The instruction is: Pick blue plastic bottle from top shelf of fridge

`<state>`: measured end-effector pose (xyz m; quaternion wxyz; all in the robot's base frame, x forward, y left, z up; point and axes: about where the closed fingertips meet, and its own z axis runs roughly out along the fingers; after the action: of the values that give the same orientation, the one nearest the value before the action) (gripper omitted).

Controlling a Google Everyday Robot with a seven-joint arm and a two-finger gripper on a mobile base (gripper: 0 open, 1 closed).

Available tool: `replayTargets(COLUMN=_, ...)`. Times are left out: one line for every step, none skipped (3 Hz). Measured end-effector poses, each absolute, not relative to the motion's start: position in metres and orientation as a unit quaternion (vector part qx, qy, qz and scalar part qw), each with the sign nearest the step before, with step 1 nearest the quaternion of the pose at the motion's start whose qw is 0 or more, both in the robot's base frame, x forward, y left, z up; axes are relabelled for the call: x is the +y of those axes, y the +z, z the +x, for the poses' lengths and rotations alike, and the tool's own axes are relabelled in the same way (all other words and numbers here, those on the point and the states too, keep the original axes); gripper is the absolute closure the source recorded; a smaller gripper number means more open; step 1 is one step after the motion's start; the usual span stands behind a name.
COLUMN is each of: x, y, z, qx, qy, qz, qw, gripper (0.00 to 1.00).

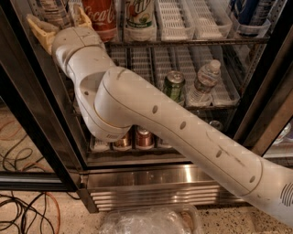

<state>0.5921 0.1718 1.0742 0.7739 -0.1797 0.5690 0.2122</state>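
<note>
Blue plastic bottle (51,9) stands on the top shelf (183,42) of the fridge (151,180), just left of the red cola bottle (98,18). Also left of the cola bottle, the gripper (57,17) has its jaws open, one finger on each side of the plastic bottle; whether they touch it cannot be told.

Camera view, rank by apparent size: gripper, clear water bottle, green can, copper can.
1. gripper, open at the left end of the top shelf, straddling the blue plastic bottle
2. clear water bottle
3. green can, slightly smaller
4. copper can; the arm hides its top, so unsure
</note>
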Motion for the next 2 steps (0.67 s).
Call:
replayTargets(x=0.1735, y=1.0732, z=0.5946, qx=0.573, qy=0.205, qz=-0.184, qw=0.772, gripper=0.32)
replayTargets(x=0.175, y=1.0723, z=0.5976, qx=0.583, qy=0.19, qz=-0.195, qw=0.765, gripper=0.3)
